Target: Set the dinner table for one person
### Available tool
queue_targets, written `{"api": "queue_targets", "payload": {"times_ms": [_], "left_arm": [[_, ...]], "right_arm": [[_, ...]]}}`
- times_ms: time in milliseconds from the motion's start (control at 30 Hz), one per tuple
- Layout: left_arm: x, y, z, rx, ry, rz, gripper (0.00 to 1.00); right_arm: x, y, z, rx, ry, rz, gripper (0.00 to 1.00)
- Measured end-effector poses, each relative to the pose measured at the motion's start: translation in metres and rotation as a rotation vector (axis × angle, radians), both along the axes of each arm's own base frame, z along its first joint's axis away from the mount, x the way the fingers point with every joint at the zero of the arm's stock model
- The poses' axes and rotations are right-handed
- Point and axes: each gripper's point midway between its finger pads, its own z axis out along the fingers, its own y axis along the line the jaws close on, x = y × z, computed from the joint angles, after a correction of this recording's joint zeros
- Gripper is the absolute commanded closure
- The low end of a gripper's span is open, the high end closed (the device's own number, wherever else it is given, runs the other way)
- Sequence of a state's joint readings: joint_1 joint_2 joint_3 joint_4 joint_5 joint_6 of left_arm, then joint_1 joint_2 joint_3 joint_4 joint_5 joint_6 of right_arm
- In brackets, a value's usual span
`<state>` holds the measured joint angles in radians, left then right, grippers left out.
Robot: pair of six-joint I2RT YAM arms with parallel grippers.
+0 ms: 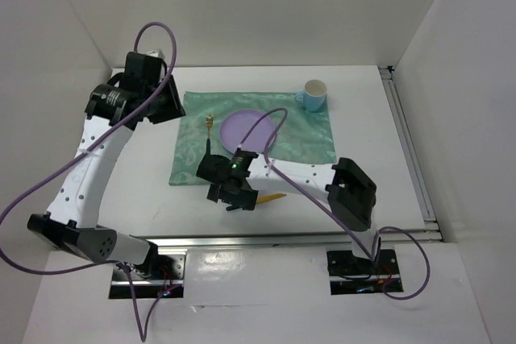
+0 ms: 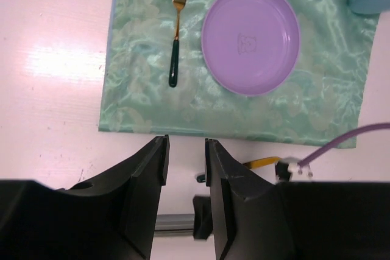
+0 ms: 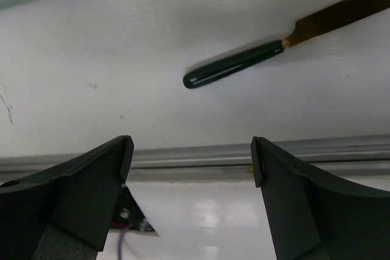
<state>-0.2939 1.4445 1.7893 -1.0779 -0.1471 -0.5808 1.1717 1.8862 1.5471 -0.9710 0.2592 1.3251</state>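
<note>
Top view: the dinner table (image 1: 367, 130) carries a teal mat (image 1: 306, 138) mid-surface. A purple plate (image 1: 242, 126) sits centred on the mat, a fork (image 1: 208, 130) lies just left of the plate, and a blue cup (image 1: 315, 95) stands at the mat's far right corner. It reads as a place setting one item short: the knife (image 1: 272, 196) lies off the mat on bare tabletop near the front edge. The right gripper (image 1: 234, 199) hangs low just beside it, probably lining up a pick so the knife can go right of the plate. The left gripper (image 1: 161, 96) is high at the far left, off the mat, likely to stay out of the other arm's way.

Left wrist view: looks down from height on the fork (image 2: 176, 28), plate (image 2: 250, 38) and mat (image 2: 146, 95). The left gripper (image 2: 186, 162) has its jaws slightly parted and empty, with only table in the gap.

Right wrist view: the right gripper (image 3: 192, 150) has its jaws spread wide and empty. The knife (image 3: 237, 64) lies flat and angled ahead of the fingers, not yet between them, past the front rail (image 3: 195, 156). Judgement: the gripper must advance and straddle the handle. A thin, flat item on a hard surface could skid.
</note>
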Motion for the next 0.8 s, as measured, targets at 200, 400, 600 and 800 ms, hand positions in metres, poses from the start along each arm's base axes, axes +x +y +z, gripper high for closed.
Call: {"api": "queue_targets", "payload": {"times_ms": [200, 400, 600, 800], "left_arm": [[-0.024, 0.010, -0.028, -0.005, 0.075, 0.005, 0.53], [-0.034, 0.007, -0.058, -0.017, 0.162, -0.018, 0.53], [-0.035, 0.004, -0.066, -0.034, 0.174, -0.035, 0.53], [-0.035, 0.004, -0.066, -0.038, 0.159, -0.058, 0.54]], "right_arm": [[0.015, -0.001, -0.020, -0.001, 0.078, -0.189, 0.10], [0.024, -0.016, -0.034, 0.001, 0.153, -0.331, 0.22], [0.026, -0.020, -0.066, -0.050, 0.216, -0.407, 0.26], [0.020, -0.021, -0.080, -0.054, 0.280, -0.461, 0.39]]}}
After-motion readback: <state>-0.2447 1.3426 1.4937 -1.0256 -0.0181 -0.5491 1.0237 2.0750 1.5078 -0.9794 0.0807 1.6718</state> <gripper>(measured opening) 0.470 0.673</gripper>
